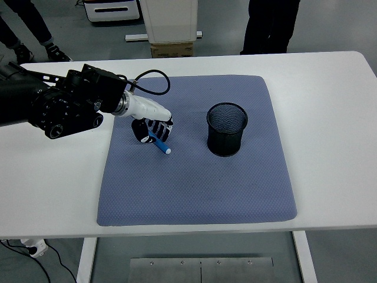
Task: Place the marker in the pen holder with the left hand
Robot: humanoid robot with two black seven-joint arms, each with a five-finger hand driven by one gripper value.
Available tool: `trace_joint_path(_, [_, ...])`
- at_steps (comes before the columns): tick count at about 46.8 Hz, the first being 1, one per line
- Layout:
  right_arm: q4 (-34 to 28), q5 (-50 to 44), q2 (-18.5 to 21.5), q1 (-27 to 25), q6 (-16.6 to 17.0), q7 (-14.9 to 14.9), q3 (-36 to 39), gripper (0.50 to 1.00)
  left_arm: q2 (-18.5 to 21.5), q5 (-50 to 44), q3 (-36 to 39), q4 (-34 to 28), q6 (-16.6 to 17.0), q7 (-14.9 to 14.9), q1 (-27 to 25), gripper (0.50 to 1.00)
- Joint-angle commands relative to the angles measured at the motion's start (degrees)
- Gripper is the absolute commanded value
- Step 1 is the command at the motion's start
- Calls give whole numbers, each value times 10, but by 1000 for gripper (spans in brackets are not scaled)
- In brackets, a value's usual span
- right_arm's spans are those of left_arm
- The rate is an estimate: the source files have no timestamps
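Hand: my left hand (152, 128) is curling its fingers (160, 125) down around the marker (161, 145), knuckles up, over the left part of the mat (194, 188).
Grip: the fingers are closing on the marker's upper end; I cannot tell whether it is lifting off the mat or lying on it.
Marker: it is sticking out below my hand, blue body slanting down and right, pale tip pointing toward the near right.
Holder: the black mesh holder (227, 129) is standing upright on the mat to the right of my hand, mouth open upward, well apart from the marker.
Room between: bare mat is lying between marker tip and holder.
Edges: my hand is working just inside the mat's left edge; the white counter (330, 118) is spreading wide on both sides and toward the near edge.
Arm: my left arm (53, 103) is reaching in from the left edge above the counter.
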Motion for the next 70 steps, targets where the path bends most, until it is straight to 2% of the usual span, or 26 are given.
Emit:
trace_joint_path(1, [0, 0, 0, 0, 0, 0, 0, 1000, 0, 0, 0, 0, 0, 0, 0, 566])
trace_joint_path(35, [0, 0, 0, 0, 0, 0, 0, 1000, 3, 4, 0, 0, -3, -4, -2, 584])
trace_joint_path(36, [0, 0, 0, 1, 0, 0, 0, 1000, 3, 8, 0, -1, -3, -4, -3, 598])
trace_joint_path(41, [0, 0, 0, 0, 0, 0, 0, 1000, 4, 13, 0, -2, -4, -5, -5, 607])
trace_joint_path(43, [0, 0, 0, 0, 0, 0, 0, 1000, 5, 13, 0, -4, -5, -5, -8, 637])
trace_joint_path(49, [0, 0, 0, 0, 0, 0, 0, 1000, 10, 13, 0, -17, -6, -6, -23, 645])
trace_joint_path(60, [0, 0, 0, 1, 0, 0, 0, 1000, 21, 13, 4, -40, -5, -6, -28, 643])
trace_joint_path(70, [0, 0, 0, 0, 0, 0, 0, 1000, 24, 13, 13, -47, 9, -4, -27, 610])
